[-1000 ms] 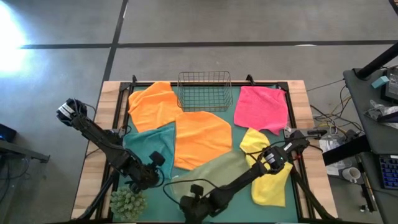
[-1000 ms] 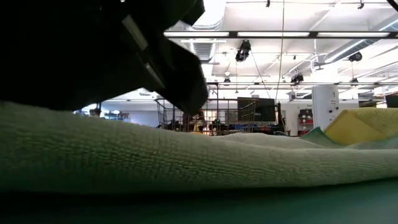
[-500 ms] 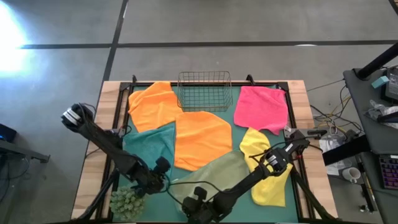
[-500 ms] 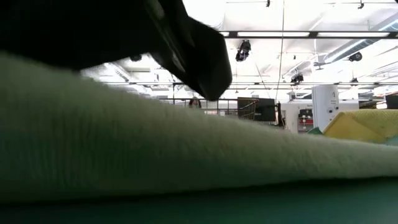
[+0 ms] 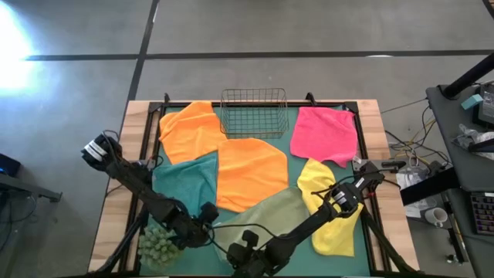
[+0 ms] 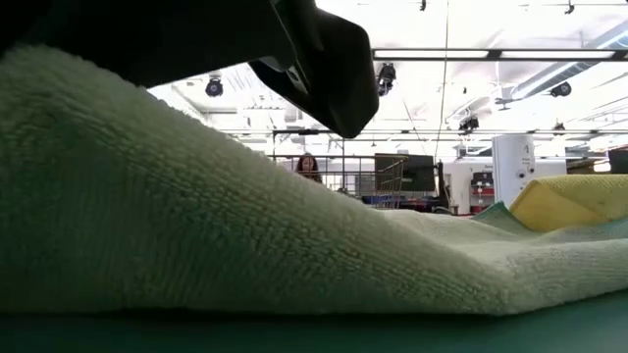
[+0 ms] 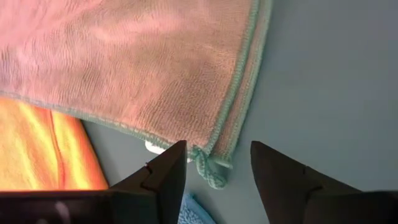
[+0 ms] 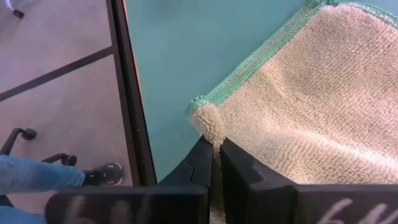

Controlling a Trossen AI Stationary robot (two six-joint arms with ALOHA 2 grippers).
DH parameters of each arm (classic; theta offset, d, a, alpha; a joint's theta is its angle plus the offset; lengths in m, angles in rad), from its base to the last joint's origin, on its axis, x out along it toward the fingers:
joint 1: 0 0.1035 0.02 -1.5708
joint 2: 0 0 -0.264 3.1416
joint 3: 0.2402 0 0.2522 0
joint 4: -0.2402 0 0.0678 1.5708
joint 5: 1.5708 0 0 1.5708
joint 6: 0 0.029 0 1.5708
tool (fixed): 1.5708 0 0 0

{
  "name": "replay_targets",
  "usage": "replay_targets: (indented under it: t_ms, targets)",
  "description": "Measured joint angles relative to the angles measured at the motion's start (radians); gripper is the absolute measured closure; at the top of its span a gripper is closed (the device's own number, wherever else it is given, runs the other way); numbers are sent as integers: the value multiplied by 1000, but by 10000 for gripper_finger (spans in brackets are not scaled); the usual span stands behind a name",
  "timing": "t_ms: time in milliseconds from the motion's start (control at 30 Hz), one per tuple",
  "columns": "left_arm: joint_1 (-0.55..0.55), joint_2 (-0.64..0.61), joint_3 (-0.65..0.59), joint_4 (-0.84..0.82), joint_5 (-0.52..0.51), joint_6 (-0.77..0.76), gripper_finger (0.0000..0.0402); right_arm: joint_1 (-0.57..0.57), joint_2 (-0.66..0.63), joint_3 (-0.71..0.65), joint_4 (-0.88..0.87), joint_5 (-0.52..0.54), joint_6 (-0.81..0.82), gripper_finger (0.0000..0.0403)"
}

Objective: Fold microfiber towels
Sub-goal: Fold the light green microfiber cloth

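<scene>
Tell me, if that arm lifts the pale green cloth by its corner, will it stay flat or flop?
It will probably flop: the pale olive-green towel already bunches where the right gripper pinches its corner. It looks soft and fuzzy, humping up in the low view, so it would likely drape and drag rather than slide stiffly.

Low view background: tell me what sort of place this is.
Probably a robotics lab or industrial workshop: high ceiling with strip lights, a robot table on bare concrete floor, and a cluttered equipment bench alongside.
</scene>
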Motion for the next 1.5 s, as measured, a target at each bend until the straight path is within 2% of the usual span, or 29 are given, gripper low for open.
replay_targets:
  t_ms: [233, 533, 667, 933, 1167, 1300, 1500]
  targets:
    - [0, -6, 7, -12, -28, 7, 238, -1, 0, 0, 1, 0, 14, 394]
    - [12, -12, 106, -12, -33, -3, 238, -1, 0, 0, 1, 0, 23, 394]
    - [12, 3, 98, 0, -34, -41, 238, -1, 0, 0, 0, 0, 23, 394]
    - [11, 126, 98, 6, -26, -22, 238, -1, 0, 0, -1, 0, 18, 394]
    - [11, 131, 91, -12, -20, 6, 238, -1, 0, 0, -2, -1, 18, 394]
    - [11, 131, 82, -13, 19, 26, 238, -1, 0, 0, -1, -1, 17, 394]
    - [25, 155, 77, -5, -1, 51, 238, 0, 0, 0, 0, -1, 17, 394]
